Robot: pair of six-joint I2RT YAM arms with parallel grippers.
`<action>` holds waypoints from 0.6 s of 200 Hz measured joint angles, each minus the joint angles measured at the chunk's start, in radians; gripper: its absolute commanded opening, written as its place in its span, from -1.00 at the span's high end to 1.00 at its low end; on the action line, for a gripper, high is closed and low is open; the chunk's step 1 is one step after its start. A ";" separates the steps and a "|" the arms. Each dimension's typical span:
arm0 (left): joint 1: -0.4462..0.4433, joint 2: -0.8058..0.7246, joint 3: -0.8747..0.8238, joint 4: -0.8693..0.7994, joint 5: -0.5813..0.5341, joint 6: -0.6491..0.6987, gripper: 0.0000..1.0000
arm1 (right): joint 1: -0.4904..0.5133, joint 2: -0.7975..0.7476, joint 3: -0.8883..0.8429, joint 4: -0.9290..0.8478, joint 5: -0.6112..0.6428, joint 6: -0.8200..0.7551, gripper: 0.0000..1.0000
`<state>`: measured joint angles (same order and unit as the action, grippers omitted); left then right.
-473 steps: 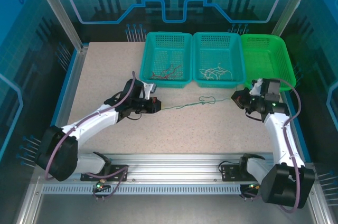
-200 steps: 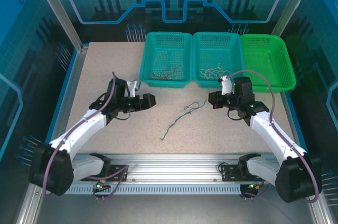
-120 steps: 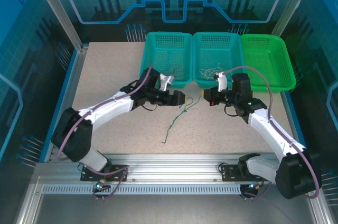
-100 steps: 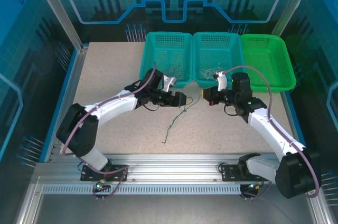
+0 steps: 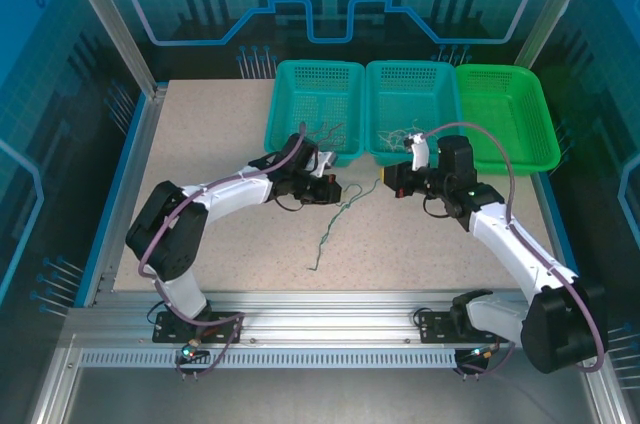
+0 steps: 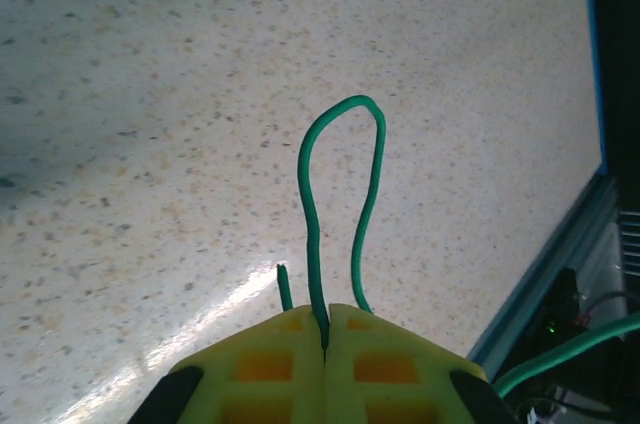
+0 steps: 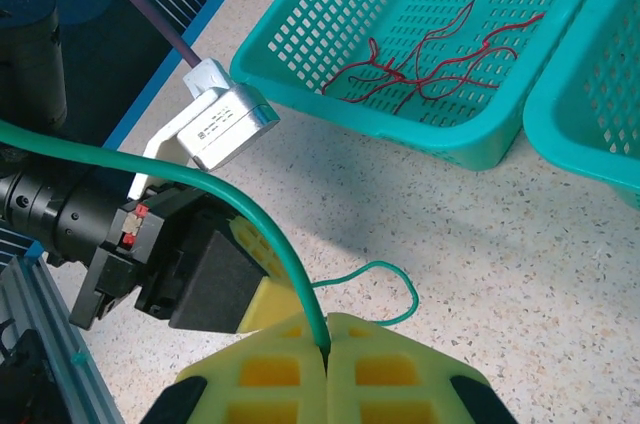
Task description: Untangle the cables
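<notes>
Just in front of middle teal plastic mesh basket (image 5: 405,65): thin dark green wire (image 5: 329,231), tail trailing down speckled bench (image 5: 215,134) away from basket. Left end effector (image 6: 325,329) closed tight on wire's looped part. Right end effector (image 7: 325,344) closed tight on another strand. Step in hand, by my reading: two-point grip made. Next move likely needs a slow pull apart to open the tangle.

The cable (image 5: 327,232) runs between left tool (image 5: 337,191) and right tool (image 5: 385,182), before the baskets (image 5: 290,94).

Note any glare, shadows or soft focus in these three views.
Left wrist: a bright glare streak on the tabletop beside the left claw, the green wire loop sharp. Right wrist: the wire's near stretch looks slightly soft, the red wires in the teal basket crisp, a shadow on the tabletop before it. Top external: even light, no blur.
</notes>
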<state>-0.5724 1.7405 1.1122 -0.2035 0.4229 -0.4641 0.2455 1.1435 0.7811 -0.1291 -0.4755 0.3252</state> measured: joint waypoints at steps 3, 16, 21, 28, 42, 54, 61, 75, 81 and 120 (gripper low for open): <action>0.000 0.000 0.000 -0.006 -0.009 0.000 1.00 | -0.003 -0.001 0.000 0.000 0.002 0.003 1.00; 0.005 -0.002 0.003 -0.053 -0.064 0.000 1.00 | -0.035 -0.016 -0.002 0.002 0.001 0.029 1.00; 0.011 -0.004 0.003 -0.074 -0.085 0.000 1.00 | -0.056 -0.027 -0.007 0.010 -0.001 0.045 1.00; 0.024 -0.013 -0.008 -0.092 -0.110 -0.001 1.00 | -0.098 -0.050 -0.019 0.027 0.000 0.069 1.00; 0.064 -0.054 -0.058 -0.115 -0.148 -0.006 1.00 | -0.201 -0.103 -0.057 0.058 0.002 0.132 1.00; 0.109 -0.108 -0.117 -0.128 -0.165 -0.008 1.00 | -0.298 -0.147 -0.096 0.084 0.006 0.197 1.00; 0.133 -0.141 -0.148 -0.133 -0.166 -0.008 1.00 | -0.346 -0.169 -0.116 0.085 0.007 0.228 1.00; 0.176 -0.214 -0.199 -0.138 -0.167 -0.008 1.00 | -0.408 -0.200 -0.143 0.061 0.023 0.272 1.00; 0.196 -0.251 -0.220 -0.152 -0.186 -0.008 1.00 | -0.424 -0.208 -0.146 0.054 0.045 0.285 1.00; 0.365 -0.404 -0.326 -0.278 -0.295 -0.008 1.00 | -0.541 -0.237 -0.145 0.056 0.158 0.357 1.00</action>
<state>-0.2077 1.3369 0.7864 -0.4812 0.1276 -0.4725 -0.2958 0.9066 0.6365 -0.0734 -0.3176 0.6827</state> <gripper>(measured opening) 0.053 0.050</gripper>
